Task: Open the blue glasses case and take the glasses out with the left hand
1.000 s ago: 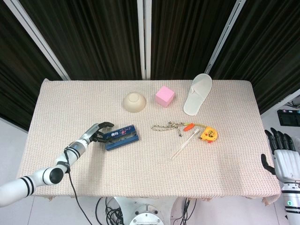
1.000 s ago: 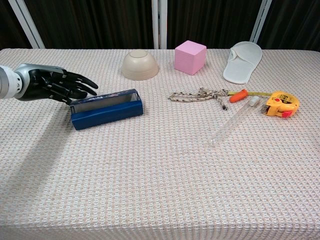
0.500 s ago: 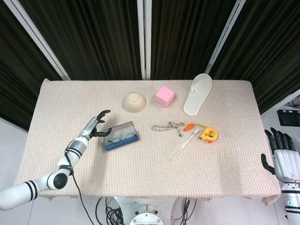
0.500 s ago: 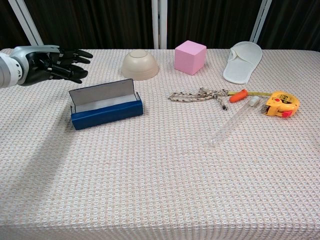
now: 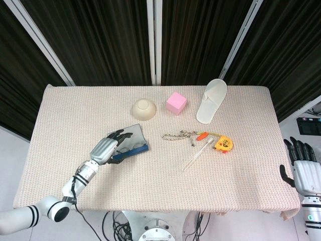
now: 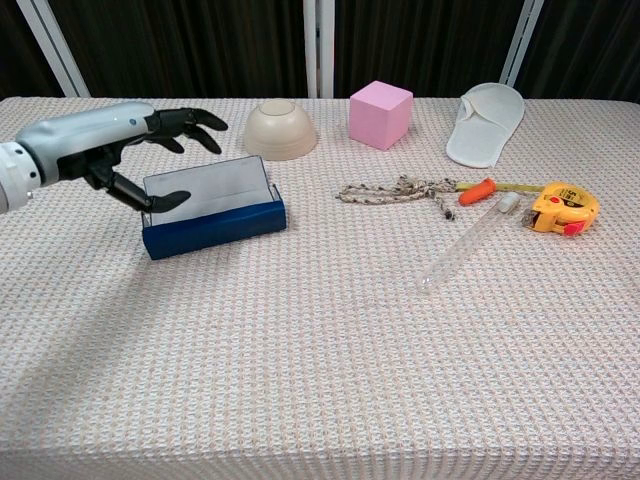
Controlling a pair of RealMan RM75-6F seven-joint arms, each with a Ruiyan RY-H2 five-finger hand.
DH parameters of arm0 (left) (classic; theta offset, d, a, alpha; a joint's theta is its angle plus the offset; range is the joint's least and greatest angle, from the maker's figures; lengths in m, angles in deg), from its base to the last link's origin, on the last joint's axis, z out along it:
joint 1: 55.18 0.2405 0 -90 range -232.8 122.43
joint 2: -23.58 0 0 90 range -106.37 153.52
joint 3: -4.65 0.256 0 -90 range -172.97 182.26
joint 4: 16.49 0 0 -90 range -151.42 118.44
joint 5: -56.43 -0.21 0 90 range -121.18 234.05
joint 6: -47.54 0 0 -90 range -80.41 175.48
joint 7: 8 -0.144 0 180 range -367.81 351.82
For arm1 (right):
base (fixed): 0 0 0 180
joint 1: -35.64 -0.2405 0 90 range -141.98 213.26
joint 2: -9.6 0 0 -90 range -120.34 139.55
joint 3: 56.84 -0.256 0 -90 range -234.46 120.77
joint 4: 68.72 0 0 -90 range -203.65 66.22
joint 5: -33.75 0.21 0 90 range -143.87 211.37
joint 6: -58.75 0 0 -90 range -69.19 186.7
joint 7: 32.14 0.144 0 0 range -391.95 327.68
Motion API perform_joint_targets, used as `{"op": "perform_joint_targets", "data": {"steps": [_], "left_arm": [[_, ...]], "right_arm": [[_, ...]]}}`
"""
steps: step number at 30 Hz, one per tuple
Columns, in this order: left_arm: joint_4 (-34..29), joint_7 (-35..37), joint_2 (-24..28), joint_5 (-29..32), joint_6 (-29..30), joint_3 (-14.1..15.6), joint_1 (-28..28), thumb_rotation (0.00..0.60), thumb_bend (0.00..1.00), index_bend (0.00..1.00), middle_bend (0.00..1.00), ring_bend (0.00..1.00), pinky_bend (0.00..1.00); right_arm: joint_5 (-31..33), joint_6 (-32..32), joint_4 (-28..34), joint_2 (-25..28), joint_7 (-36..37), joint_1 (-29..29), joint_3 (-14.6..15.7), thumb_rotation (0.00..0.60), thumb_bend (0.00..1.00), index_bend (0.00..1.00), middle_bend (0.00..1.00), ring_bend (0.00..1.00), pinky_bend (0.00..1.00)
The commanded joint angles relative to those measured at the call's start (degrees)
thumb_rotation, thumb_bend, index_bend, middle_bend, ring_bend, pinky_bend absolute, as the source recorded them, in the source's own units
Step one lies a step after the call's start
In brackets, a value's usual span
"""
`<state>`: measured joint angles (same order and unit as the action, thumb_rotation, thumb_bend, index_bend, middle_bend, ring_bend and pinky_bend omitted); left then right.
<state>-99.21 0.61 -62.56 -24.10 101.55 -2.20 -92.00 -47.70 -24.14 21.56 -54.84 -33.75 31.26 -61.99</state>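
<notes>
Left of centre on the table, the left hand (image 5: 106,147) hovers spread over the open blue glasses case (image 5: 131,145), holding nothing.
From the head view, the glasses (image 5: 131,147) lie inside the case, lid raised; a beige bowl (image 5: 143,109), pink cube (image 5: 176,102) and white slipper (image 5: 211,100) sit along the upper middle, a rope (image 5: 179,135), clear tube (image 5: 197,154) and yellow tape measure (image 5: 223,145) right of centre, and the right hand (image 5: 302,169), fingers apart and empty, hangs at the lower right edge. From the chest view, the left hand (image 6: 105,147) reaches in from the upper left, thumb at the case (image 6: 212,223) and fingers over its upright lid (image 6: 205,187); whether they touch is unclear.
</notes>
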Motion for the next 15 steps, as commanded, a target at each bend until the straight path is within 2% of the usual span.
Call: {"op": "perform_joint_targets", "data": {"steps": [1, 8, 15], "left_arm": [[0.7, -1.4, 0.3, 0.2, -0.3, 0.9, 0.2, 0.600, 0.39, 0.11, 0.22, 0.00, 0.13], [2.3, -2.3, -0.6, -0.7, 0.3, 1.8, 0.1, 0.600, 0.39, 0.11, 0.25, 0.00, 0.14], [1.9, 2.9, -0.2, -6.5, 0.3, 3.7, -1.8, 0.600, 0.39, 0.10, 0.26, 0.00, 0.14]], "right_arm": [[0.1, 0.0, -0.2, 0.0, 0.2, 0.0, -0.1, 0.600, 0.43, 0.00, 0.00, 0.00, 0.00], [0.2, 0.5, -0.2, -0.2, 0.0, -0.2, -0.1, 0.600, 0.43, 0.00, 0.00, 0.00, 0.00], [0.3, 0.4, -0.1, -0.3, -0.3, -0.3, -0.1, 0.600, 0.43, 0.00, 0.00, 0.00, 0.00]]}}
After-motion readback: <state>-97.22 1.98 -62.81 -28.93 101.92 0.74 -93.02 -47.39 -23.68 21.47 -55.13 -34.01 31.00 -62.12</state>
